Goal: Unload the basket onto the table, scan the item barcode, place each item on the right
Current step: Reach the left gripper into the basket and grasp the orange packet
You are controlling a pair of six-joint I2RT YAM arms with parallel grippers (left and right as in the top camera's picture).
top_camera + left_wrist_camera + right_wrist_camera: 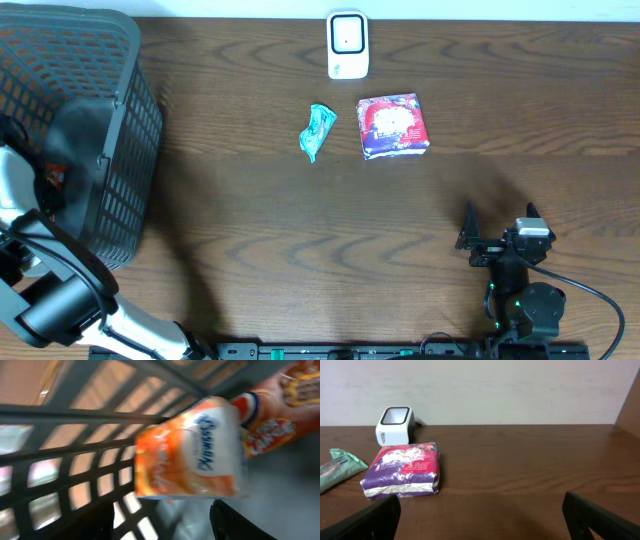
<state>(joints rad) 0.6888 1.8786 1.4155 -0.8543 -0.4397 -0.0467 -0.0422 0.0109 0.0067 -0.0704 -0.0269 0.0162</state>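
**In the basket, a gripper closes in on an orange pack**

An orange pack (pixel 192 455) fills our left wrist view, lying inside the basket (pixel 75 415) at the table's left end. The left gripper (pixel 162 510) is down in there with it, jaws part-way apart and the pack just past its two dark fingertips. We see nothing clamped between them and cannot tell whether they touch it. Another orange wrapper (pixel 267 435) lies just beyond. Out on the table (pixel 250 230), the white scanner (pixel 348 45) stands at the far edge, a purple pack (pixel 393 126) just nearer and to its right, and a green sachet (pixel 317 130) left of that pack. The right gripper (pixel 498 218) sits near right, jaws spread wide, empty, well apart from all three.
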